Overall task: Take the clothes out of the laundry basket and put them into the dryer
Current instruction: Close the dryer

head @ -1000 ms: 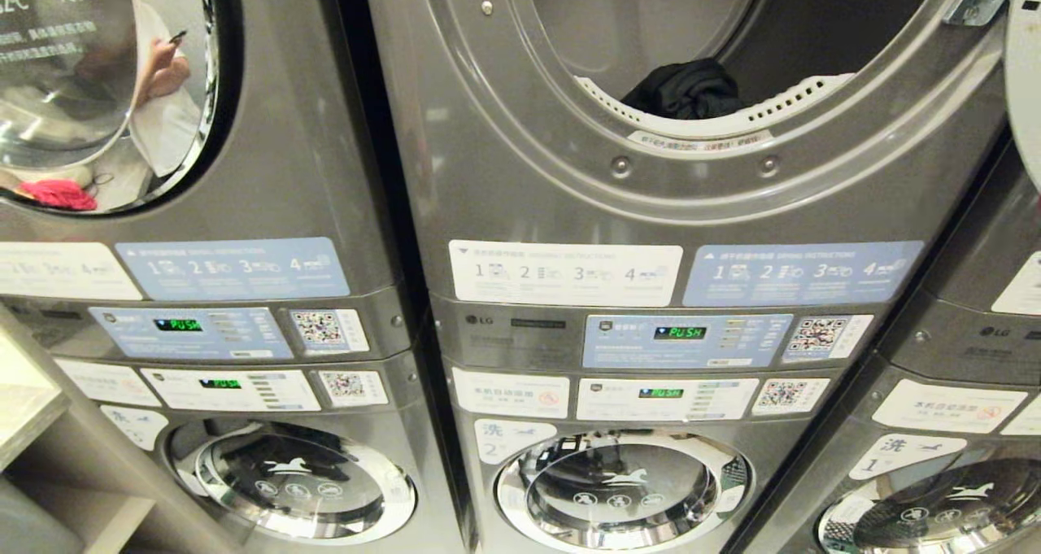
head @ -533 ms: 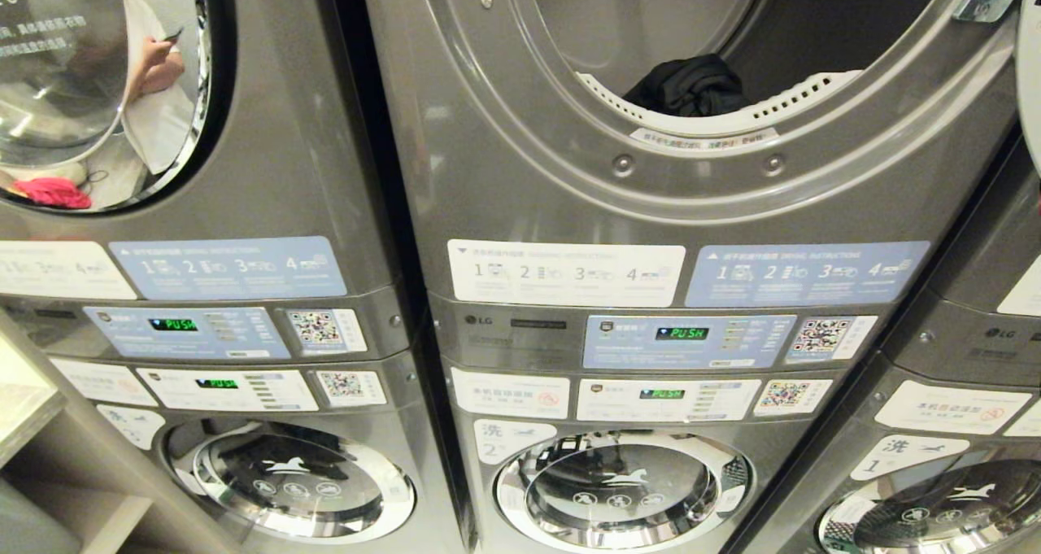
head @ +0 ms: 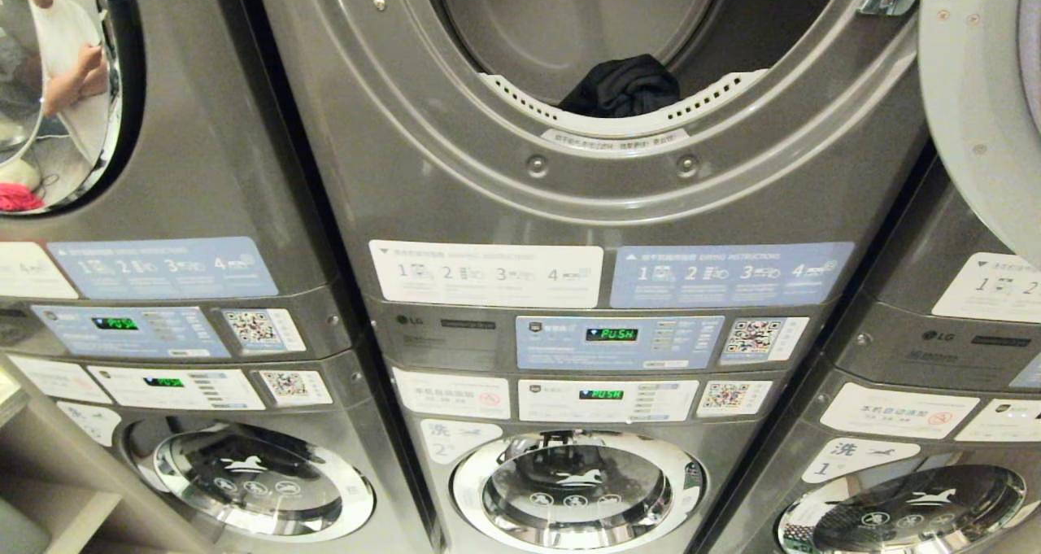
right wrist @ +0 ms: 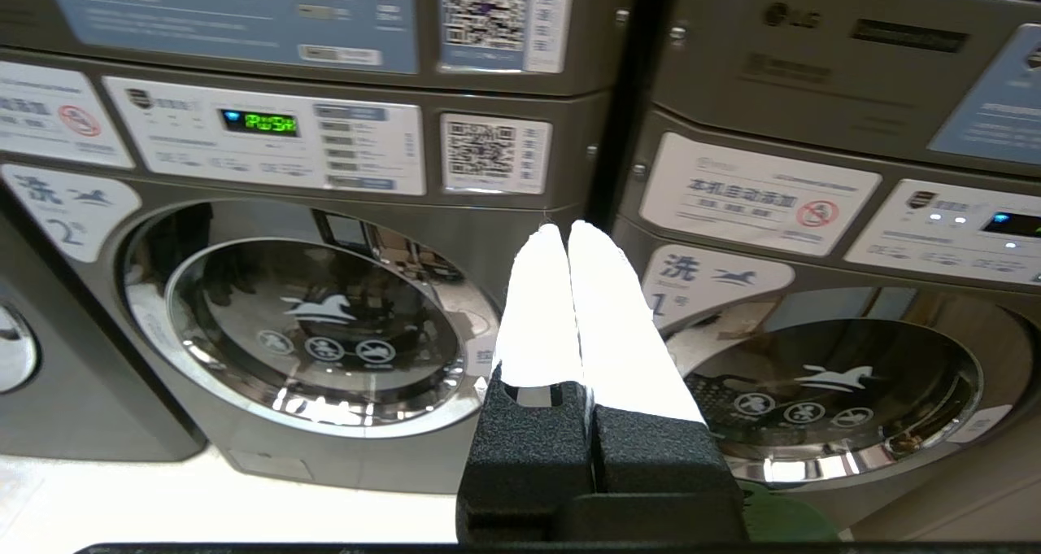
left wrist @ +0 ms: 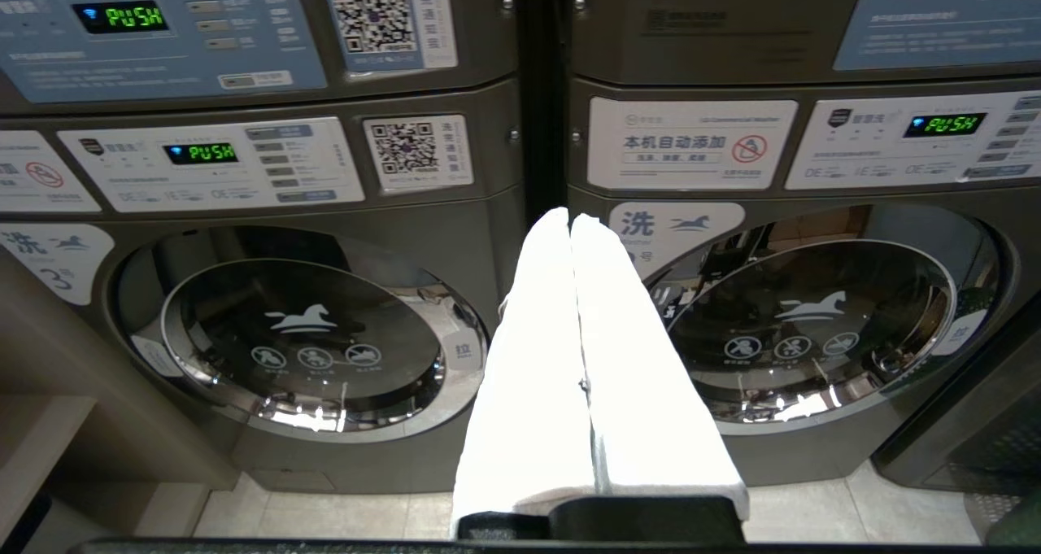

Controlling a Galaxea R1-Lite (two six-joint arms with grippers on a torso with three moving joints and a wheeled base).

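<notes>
The left gripper (left wrist: pixel 571 222) is seen with its white fingers pressed together and nothing between them; it is held low, level with the door of the lower washer (left wrist: pixel 301 334), at the seam between two machine stacks. The right gripper (right wrist: pixel 568 230) is likewise closed tight and empty, pointed at the seam beside the washer marked 2 (right wrist: pixel 305 326). Neither gripper appears in the head view.

Well above and beyond both grippers, the dryer (head: pixel 602 58) of the middle stack is shown with its opening exposed and its door (head: pixel 976 106) swung out to the right. A dark garment (head: pixel 625 86) lies just inside the drum, against the white perforated lint guard (head: pixel 716 98) at the lower rim. One load step is therefore judged done.

The laundry basket is not shown in any view, so how much clothing is left cannot be told. With both grippers empty, a return to the basket is judged to be the next need, if more clothes remain.
</notes>
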